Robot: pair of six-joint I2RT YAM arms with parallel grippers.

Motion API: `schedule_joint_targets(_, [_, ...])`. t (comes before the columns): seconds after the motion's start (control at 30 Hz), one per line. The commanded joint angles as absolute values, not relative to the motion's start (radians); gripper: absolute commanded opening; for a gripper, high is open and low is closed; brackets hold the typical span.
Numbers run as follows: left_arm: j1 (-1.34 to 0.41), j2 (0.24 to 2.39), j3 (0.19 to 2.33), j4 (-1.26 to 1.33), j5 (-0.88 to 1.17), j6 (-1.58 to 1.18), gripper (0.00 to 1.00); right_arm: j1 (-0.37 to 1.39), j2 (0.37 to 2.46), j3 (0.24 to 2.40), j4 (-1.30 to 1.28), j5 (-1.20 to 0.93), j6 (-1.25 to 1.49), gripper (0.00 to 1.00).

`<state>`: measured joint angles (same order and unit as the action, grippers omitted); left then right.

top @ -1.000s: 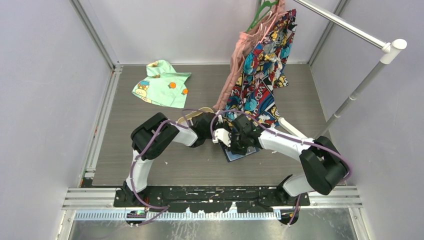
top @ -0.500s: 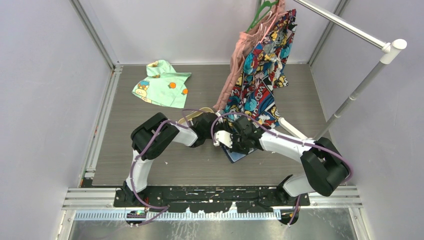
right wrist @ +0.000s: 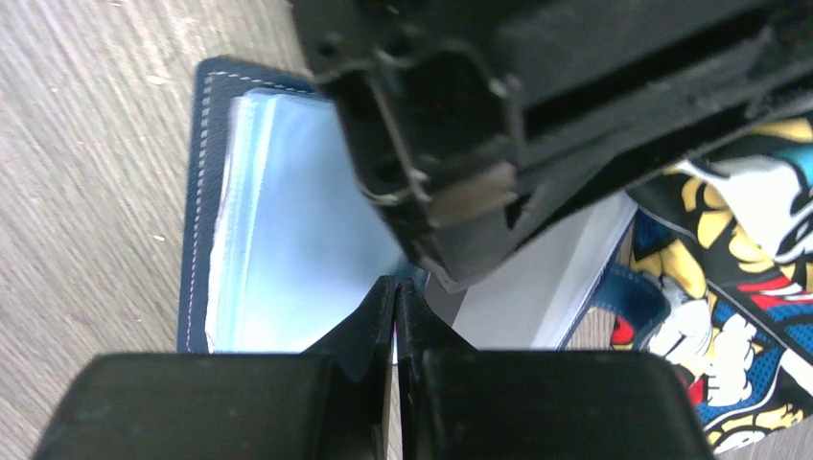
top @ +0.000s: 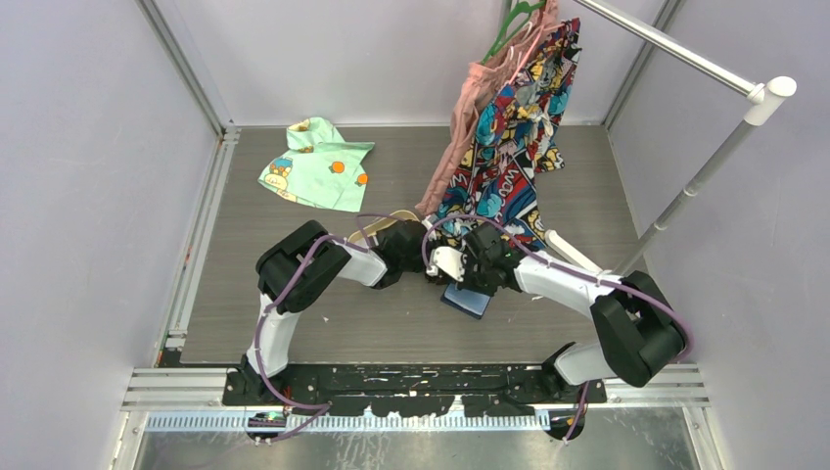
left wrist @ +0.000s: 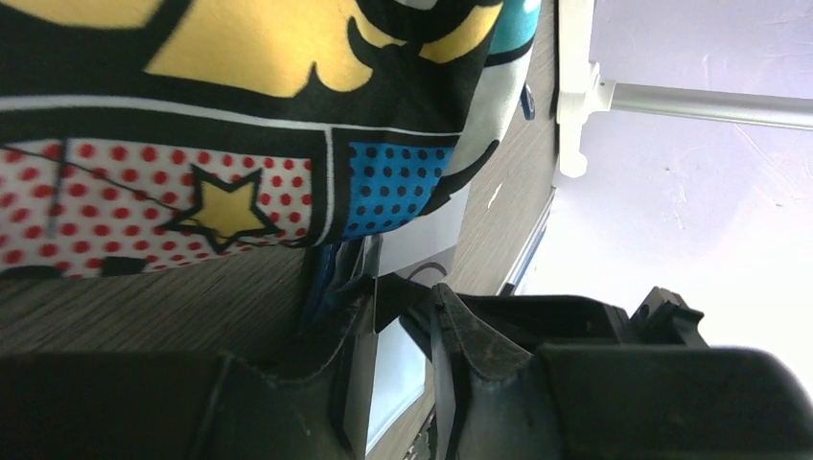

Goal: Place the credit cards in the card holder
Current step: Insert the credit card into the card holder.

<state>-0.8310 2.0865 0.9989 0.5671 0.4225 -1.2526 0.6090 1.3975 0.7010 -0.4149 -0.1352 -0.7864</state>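
1. The right gripper [right wrist: 395, 299] has its jaws pressed together. Their tips point down at the far, inner edge of the card holder's pale pocket, and I cannot tell whether a layer of it is caught between them.
2. The card holder [right wrist: 288, 230] lies opened on the counter [top: 391, 323], just in front of the two grippers, between the arms and nearer the right one. Its glossy blue-grey pockets face up inside a navy border with white stitching.
3. The left gripper [left wrist: 398, 356] sits just beyond and above the card holder, close to the right gripper. Its jaws are spread a little, with a narrow gap and nothing visible between them.
4. A tan tray [top: 372, 232] shows partly behind the left wrist.
5. A comic-print garment [top: 514, 127] hangs down to the counter right behind the grippers. Its hem reaches the far side of the card holder.
6. A pink garment [top: 472, 103] hangs beside it on the same rack [top: 685, 196].
7. A pale green printed garment [top: 315, 164] lies crumpled at the far left of the counter, well apart from the rest.
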Motion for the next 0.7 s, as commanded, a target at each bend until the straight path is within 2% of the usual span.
schedule_joint_targets(0.0, [-0.843, 2.096, 0.978, 0.461, 0.455, -1.253, 0.29, 0.576, 1.368, 0.708, -0.368, -0.082, -0.763, 0.09])
schedule_joint_targets(0.13, [-0.842, 2.073, 0.970, 0.472, 0.443, -1.241, 0.32, 0.522, 1.370, 0.734, -0.387, -0.139, -0.703, 0.11])
schedule_joint_targets(0.23, [-0.843, 2.046, 0.955, 0.493, 0.428, -1.233, 0.33, 0.440, 1.361, 0.784, -0.465, -0.299, -0.650, 0.15])
schedule_joint_targets(0.33, [-0.843, 2.020, 0.948, 0.502, 0.416, -1.223, 0.34, 0.355, 1.355, 0.826, -0.575, -0.482, -0.645, 0.22])
schedule_joint_targets(0.43, [-0.844, 1.998, 0.948, 0.492, 0.410, -1.212, 0.35, 0.285, 1.365, 0.852, -0.628, -0.578, -0.638, 0.32])
schedule_joint_targets(0.57, [-0.844, 1.974, 0.948, 0.468, 0.405, -1.195, 0.37, 0.233, 1.387, 0.870, -0.652, -0.658, -0.626, 0.32])
schedule_joint_targets(0.67, [-0.844, 1.965, 0.947, 0.461, 0.403, -1.193, 0.37, 0.243, 1.389, 0.861, -0.665, -0.720, -0.650, 0.25])
